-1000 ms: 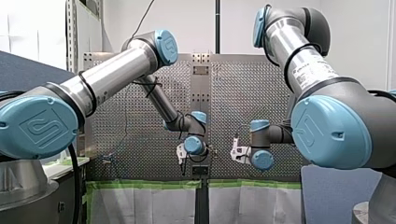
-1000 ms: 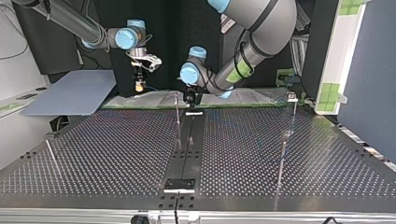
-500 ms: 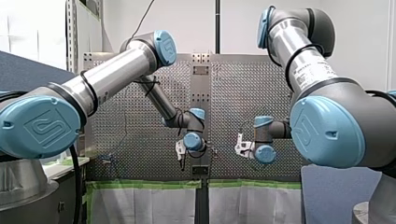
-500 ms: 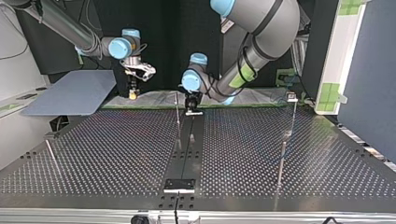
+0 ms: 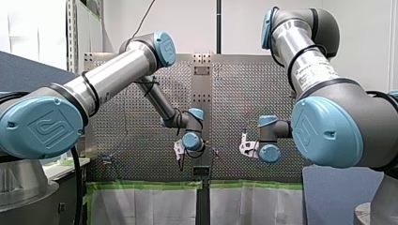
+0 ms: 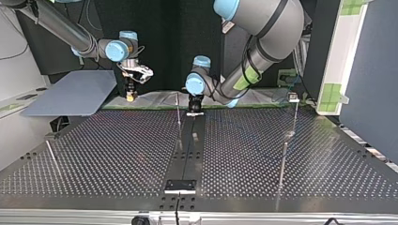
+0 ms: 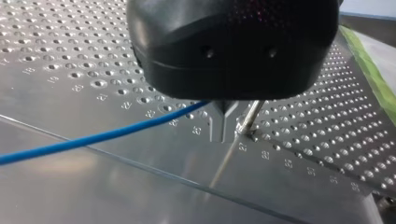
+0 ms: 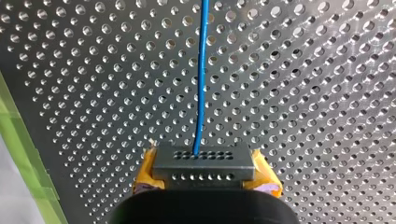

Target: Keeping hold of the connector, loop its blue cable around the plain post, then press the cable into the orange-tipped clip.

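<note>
In the right wrist view my right gripper [image 8: 204, 173] is shut on a grey connector [image 8: 204, 161], held between its yellow pads [image 8: 145, 173]. The blue cable [image 8: 201, 79] leaves the connector and runs straight ahead over the perforated plate. In the top view my right gripper [image 6: 130, 93] hangs above the table's far edge at the left. My left gripper [image 6: 194, 107] is low near the thin plain post [image 6: 179, 115]. Its metal fingers [image 7: 223, 128] are shut beside the post's base [image 7: 251, 117]. The blue cable [image 7: 93, 138] reaches them from one side; whether it is pinched does not show.
More thin posts stand at the top view's right [image 6: 293, 117] [image 6: 283, 159] and near left [image 6: 50, 152]. A dark rail [image 6: 190, 145] runs down the table's middle to a small block [image 6: 180, 186]. A grey board [image 6: 70, 96] lies beyond the far left edge.
My right gripper has moved toward the top view's left and a little higher with the connector. My left gripper has sunk slightly toward the plate beside the post.
</note>
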Motion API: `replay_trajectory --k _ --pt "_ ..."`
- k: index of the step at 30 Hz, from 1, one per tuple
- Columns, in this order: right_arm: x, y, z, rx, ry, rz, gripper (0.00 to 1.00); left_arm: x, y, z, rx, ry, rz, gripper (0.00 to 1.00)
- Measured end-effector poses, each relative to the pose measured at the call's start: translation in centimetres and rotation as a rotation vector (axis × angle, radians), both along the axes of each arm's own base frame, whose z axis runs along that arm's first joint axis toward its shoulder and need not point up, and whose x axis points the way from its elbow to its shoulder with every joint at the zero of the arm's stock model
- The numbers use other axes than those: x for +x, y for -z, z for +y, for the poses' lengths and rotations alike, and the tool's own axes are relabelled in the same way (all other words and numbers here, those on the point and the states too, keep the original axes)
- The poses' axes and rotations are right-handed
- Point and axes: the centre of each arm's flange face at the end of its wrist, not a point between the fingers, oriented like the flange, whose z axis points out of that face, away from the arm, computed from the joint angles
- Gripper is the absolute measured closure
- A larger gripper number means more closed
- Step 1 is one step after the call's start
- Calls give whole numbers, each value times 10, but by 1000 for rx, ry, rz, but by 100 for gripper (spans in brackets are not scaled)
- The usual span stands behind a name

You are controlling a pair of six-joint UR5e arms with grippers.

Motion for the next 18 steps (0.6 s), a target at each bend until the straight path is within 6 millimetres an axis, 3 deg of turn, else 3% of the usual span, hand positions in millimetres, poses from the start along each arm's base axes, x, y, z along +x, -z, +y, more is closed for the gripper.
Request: replay_trajectory --k 16,17,18 --pt "-3 1 -2 7 -10 0 100 -1 2 3 11 4 22 100" --pt "-3 1 -2 7 -10 -1 100 -2 2 3 13 4 25 83" --pt "-3 1 -2 7 -10 0 100 -2 2 3 15 4 27 83"
